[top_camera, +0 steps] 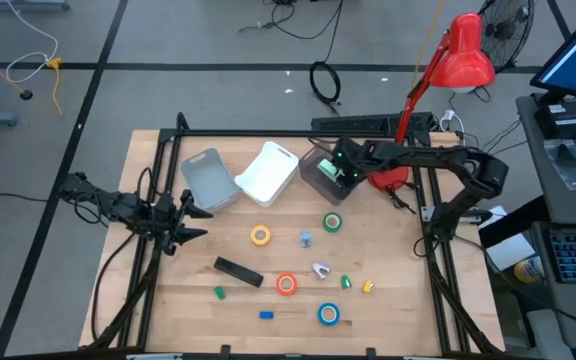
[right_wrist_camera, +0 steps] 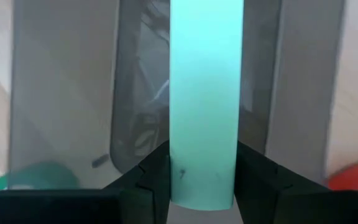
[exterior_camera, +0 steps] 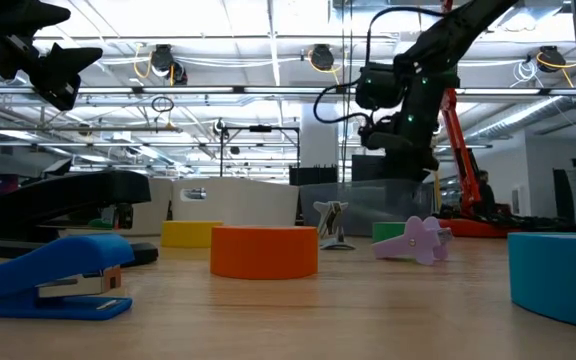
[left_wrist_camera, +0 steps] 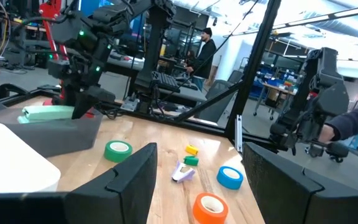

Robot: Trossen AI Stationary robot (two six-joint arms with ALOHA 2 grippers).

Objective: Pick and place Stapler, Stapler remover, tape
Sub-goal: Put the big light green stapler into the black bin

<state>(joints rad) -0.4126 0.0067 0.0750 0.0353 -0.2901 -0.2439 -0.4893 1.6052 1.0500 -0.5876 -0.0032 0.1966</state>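
My right gripper (top_camera: 343, 172) hangs over the dark grey bin (top_camera: 318, 180) at the table's far side, shut on a mint-green stapler (right_wrist_camera: 204, 93). A black stapler (top_camera: 238, 271) lies on the table near the middle. Around it lie the yellow tape (top_camera: 260, 235), green tape (top_camera: 333, 222), orange tape (top_camera: 286, 284) and blue tape (top_camera: 328, 315). A purple stapler remover (top_camera: 320, 269) and a pale blue one (top_camera: 306, 238) rest among them. My left gripper (top_camera: 183, 222) waits open at the table's left edge. My right gripper pinches the mint-green stapler between its two fingers (right_wrist_camera: 157, 174), on the two long sides of its end (right_wrist_camera: 201, 180). The fingers slant steeply down and stand crosswise to the stapler. The stapler (left_wrist_camera: 45, 113) reaches out over the dark bin's opening; whether it touches the bin I cannot tell.
A grey-blue bin (top_camera: 208, 180) and a white bin (top_camera: 268, 172) stand left of the dark one. Small coloured clips (top_camera: 219, 293) and a small blue stapler (exterior_camera: 58, 280) lie near the front. A red lamp (top_camera: 463, 55) stands at the far right. A person (left_wrist_camera: 205, 46) stands beyond the table.
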